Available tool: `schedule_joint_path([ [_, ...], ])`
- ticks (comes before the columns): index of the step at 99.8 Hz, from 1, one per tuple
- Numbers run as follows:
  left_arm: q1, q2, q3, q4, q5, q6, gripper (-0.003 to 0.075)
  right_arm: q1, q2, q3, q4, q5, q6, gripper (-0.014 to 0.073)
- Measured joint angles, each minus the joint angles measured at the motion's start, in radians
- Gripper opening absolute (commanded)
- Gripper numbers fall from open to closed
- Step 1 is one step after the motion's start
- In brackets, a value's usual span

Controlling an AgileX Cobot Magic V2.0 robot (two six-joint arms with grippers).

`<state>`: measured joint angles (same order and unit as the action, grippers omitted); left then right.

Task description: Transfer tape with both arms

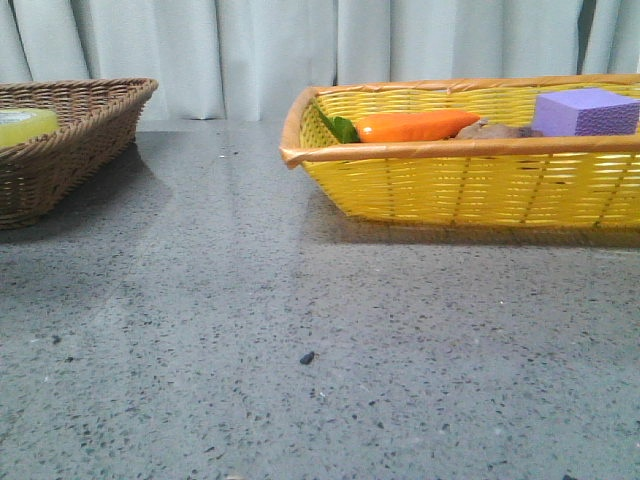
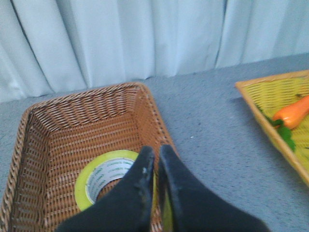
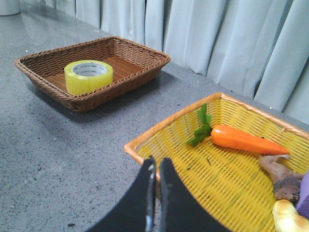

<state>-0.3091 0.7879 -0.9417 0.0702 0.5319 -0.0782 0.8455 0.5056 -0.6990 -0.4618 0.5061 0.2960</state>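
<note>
The tape (image 2: 96, 174), a yellow roll with a white core printed in green, lies flat in the brown wicker basket (image 2: 87, 96). It also shows in the right wrist view (image 3: 88, 76) and at the left edge of the front view (image 1: 22, 126). My left gripper (image 2: 156, 151) is shut and empty, hovering above the roll's near side. My right gripper (image 3: 157, 162) is shut and empty, above the near corner of the yellow basket (image 3: 159, 128). Neither gripper shows in the front view.
The yellow basket (image 1: 450, 190) at the right holds an orange carrot (image 1: 415, 126) with green leaves, a purple foam block (image 1: 585, 110) and a brown object (image 3: 282, 179). The brown basket (image 1: 80, 110) stands at the left. Grey speckled tabletop (image 1: 300, 330) lies between them; curtains hang behind.
</note>
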Motion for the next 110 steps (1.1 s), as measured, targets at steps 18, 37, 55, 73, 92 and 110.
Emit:
schedule_joint_path([
  [18, 0.000, -0.219, 0.188, -0.022, -0.052, 0.000, -0.0021, 0.000, -0.067, 0.064, -0.024, -0.017, 0.002, -0.0067],
  [37, 0.000, -0.422, 0.358, -0.055, -0.070, 0.000, -0.0020, 0.000, -0.111, 0.128, -0.064, -0.021, 0.002, -0.0067],
  [55, 0.000, -0.581, 0.478, -0.070, -0.083, 0.000, -0.0021, 0.000, -0.163, 0.181, -0.103, -0.024, 0.002, -0.0067],
  [73, 0.000, -0.673, 0.555, -0.108, -0.085, 0.000, -0.0020, 0.000, -0.236, 0.236, -0.118, -0.026, 0.002, -0.0067],
  [92, 0.000, -0.688, 0.578, -0.127, -0.085, 0.000, -0.0021, 0.000, -0.310, 0.280, -0.128, -0.021, 0.008, -0.0067],
  [110, 0.000, -0.688, 0.578, -0.127, -0.085, 0.000, -0.0020, 0.000, -0.338, 0.293, -0.131, 0.009, 0.009, -0.0067],
])
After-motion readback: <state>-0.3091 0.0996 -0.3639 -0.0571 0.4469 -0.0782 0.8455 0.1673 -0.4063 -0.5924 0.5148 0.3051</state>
